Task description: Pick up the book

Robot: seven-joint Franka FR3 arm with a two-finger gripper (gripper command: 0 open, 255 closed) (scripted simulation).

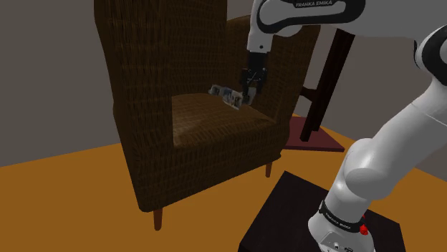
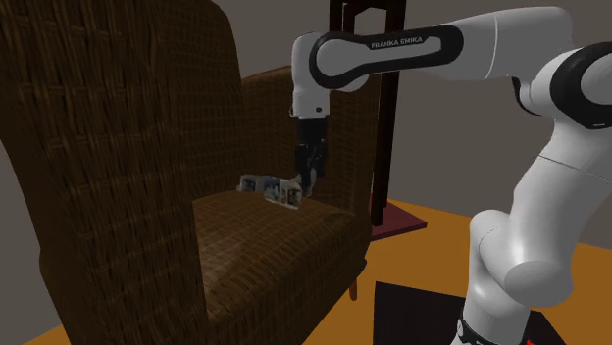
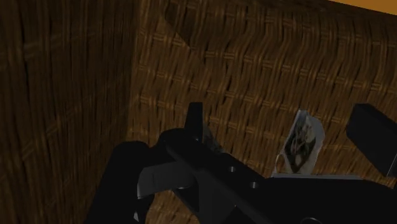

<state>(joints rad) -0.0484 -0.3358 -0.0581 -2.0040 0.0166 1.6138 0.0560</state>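
At the shoulder view's left, the wicker armchair (image 1: 136, 100) holds the book (image 1: 225, 94) at the back of its seat (image 1: 215, 125), perhaps tilted rather than flat; the dim view leaves that unsure. Just right of it hangs the gripper (image 1: 248, 98), jaws apart around the book's end and not clamping it. The grasp is the step in hand: close squarely, then lift. Further right, the arm (image 1: 387, 157) rises from the stand and arches over, hand pointing straight down.

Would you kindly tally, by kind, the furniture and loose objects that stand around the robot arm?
Wicker armchair: 1
Book: 1
Dark wooden stand: 1
Dark wooden furniture piece with a red base: 1
Total: 4
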